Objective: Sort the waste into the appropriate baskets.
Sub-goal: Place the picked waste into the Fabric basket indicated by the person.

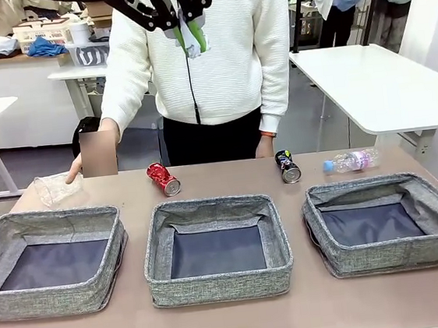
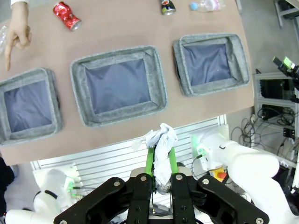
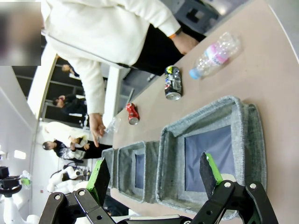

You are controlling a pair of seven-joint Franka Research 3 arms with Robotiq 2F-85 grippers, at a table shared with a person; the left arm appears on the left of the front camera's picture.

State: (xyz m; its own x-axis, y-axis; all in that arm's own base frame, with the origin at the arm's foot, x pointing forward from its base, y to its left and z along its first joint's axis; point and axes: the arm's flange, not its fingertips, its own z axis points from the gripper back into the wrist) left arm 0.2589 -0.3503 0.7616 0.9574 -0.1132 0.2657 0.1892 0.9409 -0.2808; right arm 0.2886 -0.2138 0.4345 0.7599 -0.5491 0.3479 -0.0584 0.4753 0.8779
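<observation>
My left gripper (image 1: pixel 191 43) hangs high above the table, shut on a crumpled white paper ball (image 2: pixel 161 142). Three grey baskets stand in a row: left (image 1: pixel 51 220), middle (image 1: pixel 212 206), right (image 1: pixel 378 185). Behind them on the table lie a crushed clear plastic bottle (image 1: pixel 55 188), a red can (image 1: pixel 162 178), a dark printed can (image 1: pixel 287 166) and a small clear bottle with pink label (image 1: pixel 352 161). The person's hand (image 1: pixel 92 154) points down at the crushed bottle. My right gripper (image 3: pixel 154 177) is open with nothing in it, off to the right of the right basket.
The person in a white sweater (image 1: pixel 208 55) stands at the table's far edge, their other hand (image 1: pixel 264 145) resting near the dark can. White tables (image 1: pixel 383 84) stand behind. The baskets' dark linings show nothing inside.
</observation>
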